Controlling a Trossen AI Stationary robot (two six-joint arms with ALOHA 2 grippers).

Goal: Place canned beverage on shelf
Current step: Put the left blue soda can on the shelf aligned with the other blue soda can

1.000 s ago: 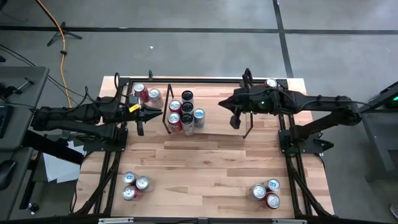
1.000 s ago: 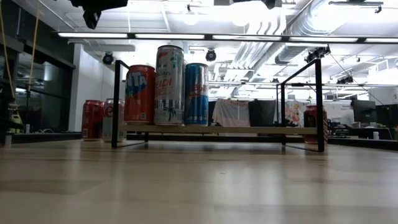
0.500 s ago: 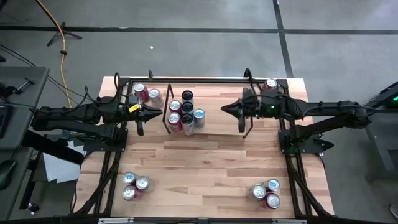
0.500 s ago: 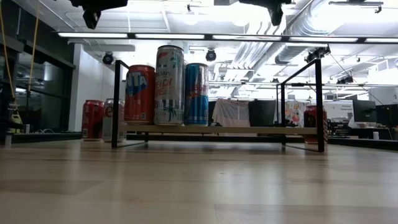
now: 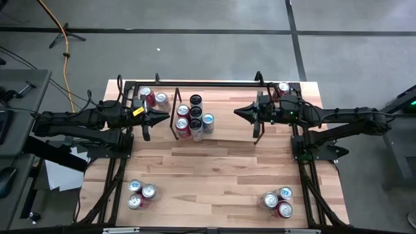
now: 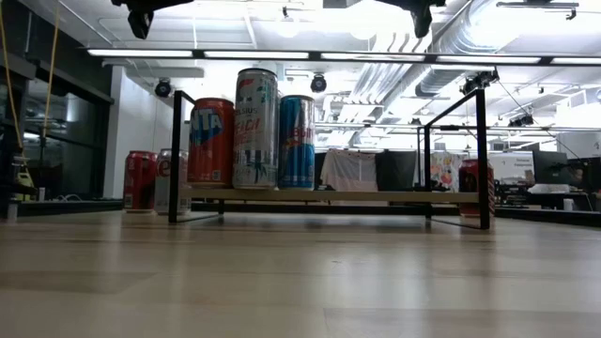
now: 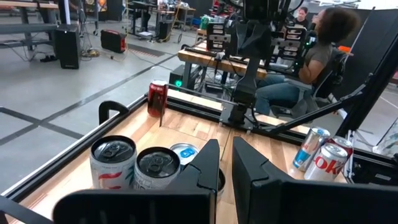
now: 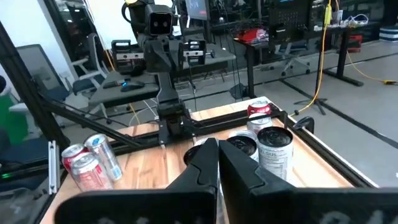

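High view shows your left claw [image 5: 168, 117] and right claw [image 5: 236, 112] pinched shut, empty, flanking the shelf [image 5: 221, 88] and its cans [image 5: 194, 117] on the wooden counter [image 5: 214, 169]; grey floor [image 5: 195, 45] beyond.

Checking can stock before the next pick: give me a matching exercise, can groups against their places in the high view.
Things:
1. shelved cans
2. lone can
3. pair of cans

Places:
A. top-right corner of the table
B. left end of the shelf
C. top-left corner of the table

Pairs: 1-B, 2-A, 3-C
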